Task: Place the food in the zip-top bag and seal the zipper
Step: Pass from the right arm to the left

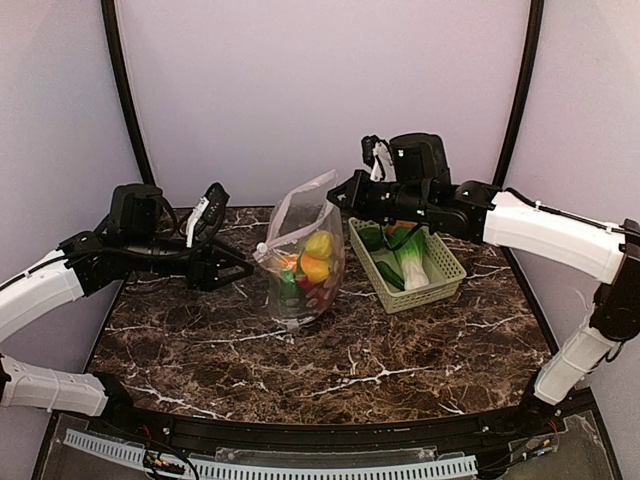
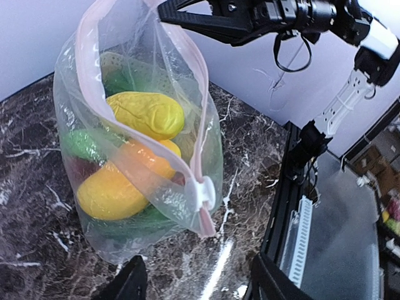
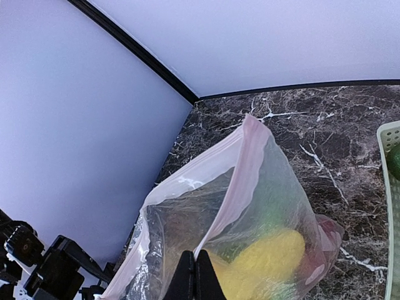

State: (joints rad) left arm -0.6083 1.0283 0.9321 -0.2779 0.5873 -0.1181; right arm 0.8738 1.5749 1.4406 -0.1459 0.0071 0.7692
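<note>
The clear zip-top bag (image 1: 303, 258) stands upright mid-table, mouth open, with food inside: a smooth yellow fruit (image 2: 147, 114), a yellow-orange piece (image 2: 119, 187) and red and green pieces. Its pink zipper (image 2: 200, 150) runs down to a white slider (image 2: 204, 192). My right gripper (image 3: 194, 278) is shut on the pink zipper strip (image 3: 240, 181) at the bag's upper edge, holding it up. Left of the bag my left gripper (image 2: 197, 290) stands open, fingers apart, just short of the slider, with nothing between them.
A pale green lattice basket (image 1: 425, 292) sits right of the bag, holding a bok choy (image 1: 412, 262), a cucumber (image 1: 388, 272) and other green pieces. The dark marble table ends at a black rail in front; purple walls close in behind and at both sides.
</note>
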